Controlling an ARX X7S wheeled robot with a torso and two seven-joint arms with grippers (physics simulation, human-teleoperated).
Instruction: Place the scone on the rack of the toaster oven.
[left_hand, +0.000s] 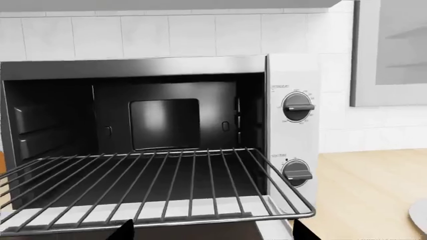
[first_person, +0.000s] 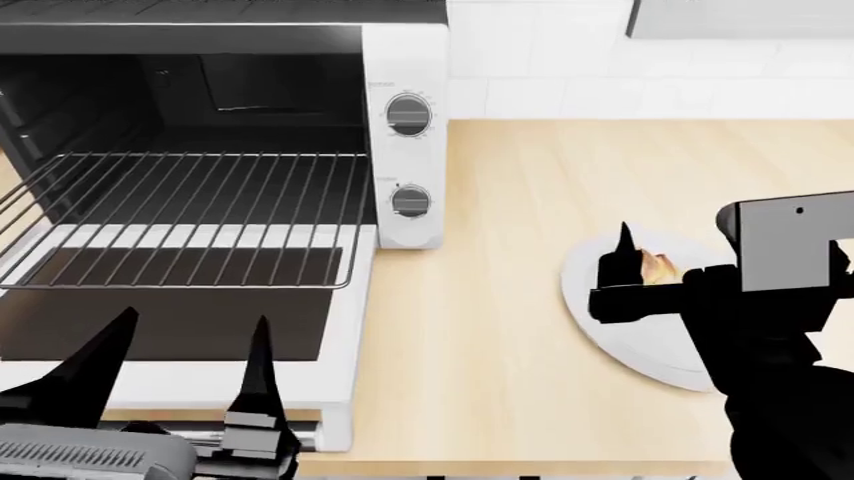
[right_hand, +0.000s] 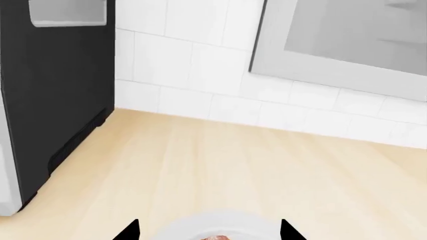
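Observation:
The white toaster oven (first_person: 407, 130) stands open at the left of the wooden counter, its glass door (first_person: 174, 300) folded down flat. The wire rack (first_person: 187, 215) is slid partway out over the door and is bare; it also fills the left wrist view as the rack (left_hand: 153, 185). The golden scone (first_person: 655, 266) lies on a white plate (first_person: 601, 320) at the right. Only a sliver of the scone (right_hand: 217, 237) shows in the right wrist view. My right gripper (right_hand: 208, 231) hovers open just over the scone. My left gripper (first_person: 194, 320) is open and empty in front of the door.
Two silver dials (first_person: 408, 113) sit on the oven's right panel. White tiled wall (right_hand: 200, 65) runs behind the counter, with a grey cabinet (right_hand: 347, 45) above. Bare wooden countertop (first_person: 494, 300) lies between oven and plate. A dark boxy panel (right_hand: 53, 75) stands beside the right gripper's view.

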